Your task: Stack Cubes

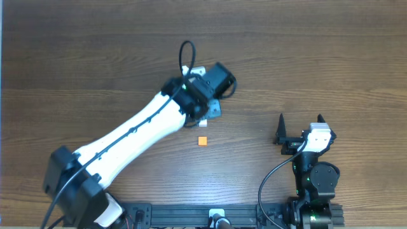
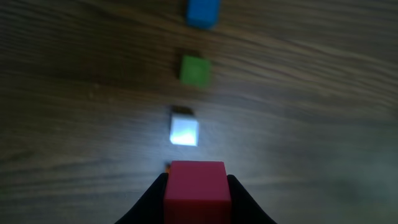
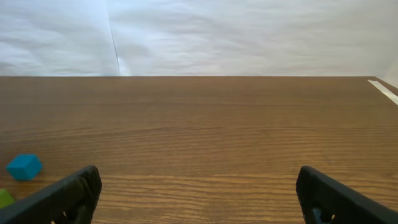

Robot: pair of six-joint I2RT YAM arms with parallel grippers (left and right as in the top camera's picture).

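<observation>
My left gripper is shut on a red cube and holds it above the table. Beyond it in the left wrist view, a white cube, a green cube and a blue cube lie in a row on the wood. An orange sliver peeks out beside the red cube. From above, the left gripper is over the table's middle, with a small orange cube just nearer the bases. My right gripper rests open at the right, holding nothing. Its wrist view catches the blue cube and green cube.
The wooden table stretches bare around the cubes. A white wall stands beyond the far edge in the right wrist view. The left arm's white link crosses the left middle of the table.
</observation>
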